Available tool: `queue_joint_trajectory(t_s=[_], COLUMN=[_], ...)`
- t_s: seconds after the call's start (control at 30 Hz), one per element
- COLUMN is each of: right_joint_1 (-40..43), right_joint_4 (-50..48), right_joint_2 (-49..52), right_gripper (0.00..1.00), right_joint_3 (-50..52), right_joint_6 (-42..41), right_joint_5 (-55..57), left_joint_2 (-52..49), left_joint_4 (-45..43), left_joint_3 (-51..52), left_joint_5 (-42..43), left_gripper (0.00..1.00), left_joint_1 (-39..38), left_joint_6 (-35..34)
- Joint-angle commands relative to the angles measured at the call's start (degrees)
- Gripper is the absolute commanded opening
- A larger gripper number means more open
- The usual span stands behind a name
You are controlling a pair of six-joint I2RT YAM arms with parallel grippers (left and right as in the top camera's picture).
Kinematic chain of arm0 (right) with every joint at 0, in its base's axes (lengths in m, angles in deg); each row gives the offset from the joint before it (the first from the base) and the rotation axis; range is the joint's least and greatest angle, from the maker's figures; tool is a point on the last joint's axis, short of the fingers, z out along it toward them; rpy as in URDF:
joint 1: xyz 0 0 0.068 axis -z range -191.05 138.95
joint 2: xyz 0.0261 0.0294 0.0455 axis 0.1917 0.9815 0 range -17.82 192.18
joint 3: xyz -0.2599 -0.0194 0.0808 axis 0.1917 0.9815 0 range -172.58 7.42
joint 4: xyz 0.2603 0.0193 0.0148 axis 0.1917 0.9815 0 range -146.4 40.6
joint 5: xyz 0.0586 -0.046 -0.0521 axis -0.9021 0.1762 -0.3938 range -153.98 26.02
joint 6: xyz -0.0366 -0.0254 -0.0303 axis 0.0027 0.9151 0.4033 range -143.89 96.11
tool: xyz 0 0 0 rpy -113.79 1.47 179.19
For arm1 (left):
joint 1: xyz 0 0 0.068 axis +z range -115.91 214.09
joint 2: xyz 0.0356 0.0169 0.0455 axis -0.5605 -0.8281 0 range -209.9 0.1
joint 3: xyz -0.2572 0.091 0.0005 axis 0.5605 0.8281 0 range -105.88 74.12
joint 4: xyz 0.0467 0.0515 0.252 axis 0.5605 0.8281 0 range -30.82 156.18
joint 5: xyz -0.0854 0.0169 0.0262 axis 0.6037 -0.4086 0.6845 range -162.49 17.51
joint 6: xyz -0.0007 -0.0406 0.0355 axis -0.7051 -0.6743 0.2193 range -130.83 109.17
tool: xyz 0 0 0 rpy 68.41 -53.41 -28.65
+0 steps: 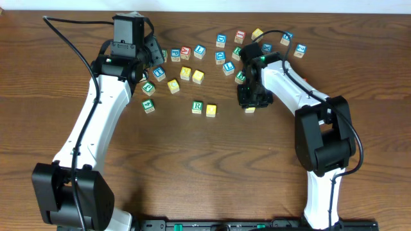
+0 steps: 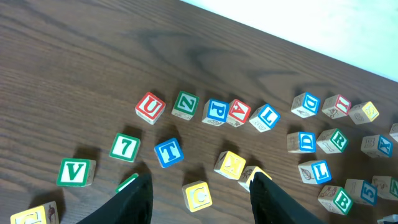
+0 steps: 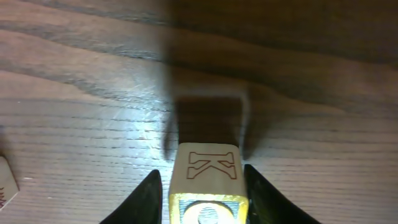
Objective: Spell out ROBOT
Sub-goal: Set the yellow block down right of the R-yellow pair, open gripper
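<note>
The right gripper hangs low over the worktop, jaws hugging a yellow-faced cube whose side reads K; pinching or merely flanking, I cannot tell. It already stands in line with the green R and a yellow cube. The left gripper hovers, jaws apart and empty, near the blue T.

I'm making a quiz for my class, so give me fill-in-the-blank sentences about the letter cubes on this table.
The wooden cube between the right gripper's fingers shows the carved letter ___.
In the left wrist view, the number cube left of the blue T cube reads ___.
Overhead, the neighbour cube beside the green R cube is coloured ___.
Missing: K; 7; yellow.
</note>
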Motion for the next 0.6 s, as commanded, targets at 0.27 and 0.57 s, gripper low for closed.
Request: queue_joint_trajectory(t_s=[0.27,0.57], right_joint_1=[0.68,0.28], right_joint_4=[2.51,-6.93], right_joint_2=[-1.33,-0.44], right_gripper=[0.51,0.44], right_joint_3=[-11.54,-11.98], right_joint_6=[-1.11,-15.78], right_joint_5=[2.99,3.58], left_joint_2=[0.09,0.09], left_joint_4=[0.39,0.55], left_joint_3=[-0.72,-0.72], left_joint_5=[-0.55,-0.55], left_gripper=[0.5,0.5], left_joint_1=[0.0,0.0], left_joint_6=[-0.33,-0.33])
